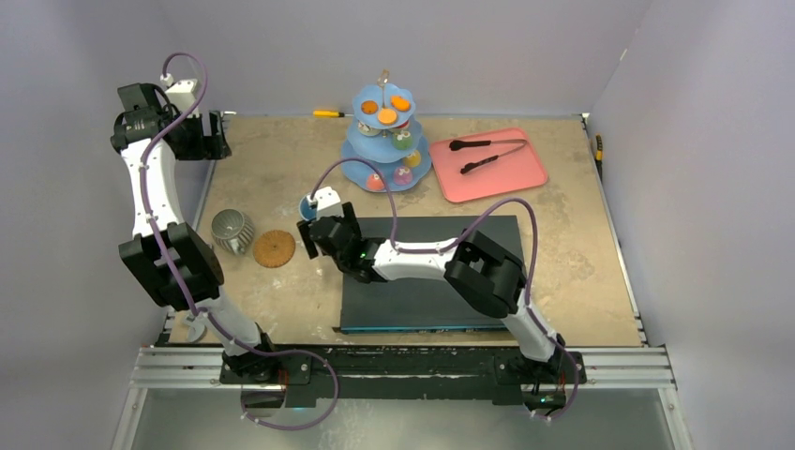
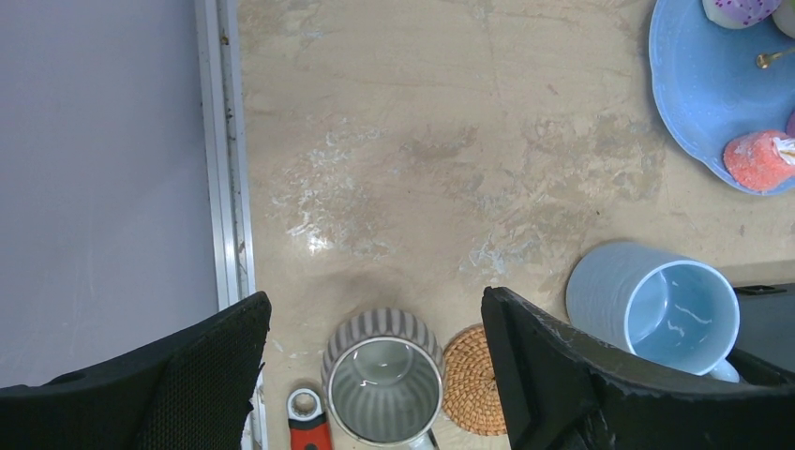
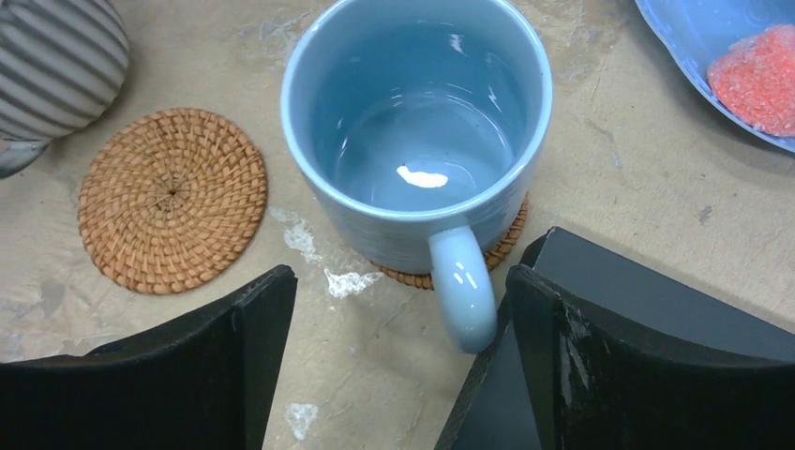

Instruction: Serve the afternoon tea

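The light-blue mug [image 3: 417, 122] stands upright and empty on a woven coaster [image 3: 506, 239], its handle [image 3: 464, 291] pointing at my right gripper [image 3: 398, 309]. That gripper is open, with the handle between the fingers, near the right one and not touching. In the top view the mug [image 1: 307, 202] is mostly hidden behind this gripper [image 1: 314, 230]. The light-blue three-tier stand [image 1: 386, 131] holds several cakes: orange [image 1: 386, 114], green [image 1: 403, 141], red [image 1: 375, 183]. My left gripper [image 2: 375, 328] is open and empty, high above the table's left side [image 1: 208, 141].
A grey striped cup [image 2: 384, 389] and a second woven coaster [image 2: 469, 380] sit left of the mug. A red wrench [image 2: 307, 427] lies by the cup. A dark mat [image 1: 422, 281] lies under the right arm. The pink tray [image 1: 487, 167] holds black tongs [image 1: 487, 143].
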`<state>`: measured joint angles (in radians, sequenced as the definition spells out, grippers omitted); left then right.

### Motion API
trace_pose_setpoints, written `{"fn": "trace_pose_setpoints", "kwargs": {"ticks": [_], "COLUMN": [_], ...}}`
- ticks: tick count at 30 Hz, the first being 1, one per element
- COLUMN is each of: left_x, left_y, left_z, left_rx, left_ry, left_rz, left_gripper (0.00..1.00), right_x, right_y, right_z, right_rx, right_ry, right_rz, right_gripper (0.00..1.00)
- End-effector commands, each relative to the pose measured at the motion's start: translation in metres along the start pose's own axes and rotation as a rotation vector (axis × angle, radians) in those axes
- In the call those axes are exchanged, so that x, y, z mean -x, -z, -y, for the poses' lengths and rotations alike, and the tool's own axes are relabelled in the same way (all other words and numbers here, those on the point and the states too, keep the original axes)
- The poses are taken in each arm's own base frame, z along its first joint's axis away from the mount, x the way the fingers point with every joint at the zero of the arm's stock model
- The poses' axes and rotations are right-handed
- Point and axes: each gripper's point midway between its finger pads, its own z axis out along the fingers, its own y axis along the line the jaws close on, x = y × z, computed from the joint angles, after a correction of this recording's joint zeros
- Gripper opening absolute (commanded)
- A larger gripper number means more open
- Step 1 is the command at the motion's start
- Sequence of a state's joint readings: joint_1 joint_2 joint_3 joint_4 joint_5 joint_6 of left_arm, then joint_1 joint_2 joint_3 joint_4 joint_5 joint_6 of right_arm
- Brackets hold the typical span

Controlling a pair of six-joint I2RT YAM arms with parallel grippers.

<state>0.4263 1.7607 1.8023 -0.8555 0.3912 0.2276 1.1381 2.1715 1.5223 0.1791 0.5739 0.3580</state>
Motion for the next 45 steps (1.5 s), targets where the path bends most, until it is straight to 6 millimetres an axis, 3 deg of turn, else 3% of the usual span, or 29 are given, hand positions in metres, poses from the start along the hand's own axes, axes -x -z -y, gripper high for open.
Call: {"fn": "trace_pose_setpoints", "kwargs": {"ticks": [1, 5, 12, 19, 20, 24, 26, 29, 34, 40, 45], "left_x": [0.010, -0.005, -0.060, -0.084, -0.087, -0.109, -0.120, -0.132, -0.137, -0.138, -0.150], "left_y": [0.020, 0.014, -0.016, -0.026, -0.027, -0.031, -0.035, -0.050, -0.071, -0.078, -0.077], "left_z": [0.003, -0.005, -0.007, -0.011, -0.013, -0.020, -0.024, -0.033, -0.045, -0.050, -0.041], "left_rx": [0.001, 0.031, -0.027, -0.046, -0.041, -0.044, -0.047, -0.027, 0.001, 0.024, -0.004], "left_ry": [-0.028, -0.058, -0.109, -0.149, -0.158, -0.199, -0.220, -0.232, -0.217, -0.239, -0.225], "left_rz": [0.046, 0.001, -0.142, -0.214, -0.224, -0.286, -0.313, -0.337, -0.334, -0.317, -0.319], "left_gripper": [0.83, 0.82, 0.77, 0.68, 0.66, 0.58, 0.53, 0.48, 0.39, 0.32, 0.24], "right_x": [0.073, 0.113, 0.138, 0.126, 0.132, 0.108, 0.096, 0.093, 0.083, 0.081, 0.085], "right_y": [0.038, 0.062, 0.075, 0.042, 0.038, 0.023, 0.023, 0.028, 0.028, 0.027, 0.026], "right_z": [-0.003, -0.015, -0.048, -0.124, -0.131, -0.151, -0.152, -0.146, -0.133, -0.129, -0.130], "right_rx": [0.006, 0.088, 0.246, 0.490, 0.507, 0.582, 0.603, 0.607, 0.577, 0.561, 0.557], "right_ry": [-0.106, -0.131, -0.099, 0.026, 0.035, 0.103, 0.127, 0.149, 0.180, 0.175, 0.162], "right_rz": [0.148, 0.235, 0.283, 0.203, 0.210, 0.142, 0.128, 0.151, 0.152, 0.148, 0.154], "right_gripper": [0.87, 0.88, 0.88, 0.86, 0.86, 0.86, 0.86, 0.86, 0.86, 0.89, 0.88]}}
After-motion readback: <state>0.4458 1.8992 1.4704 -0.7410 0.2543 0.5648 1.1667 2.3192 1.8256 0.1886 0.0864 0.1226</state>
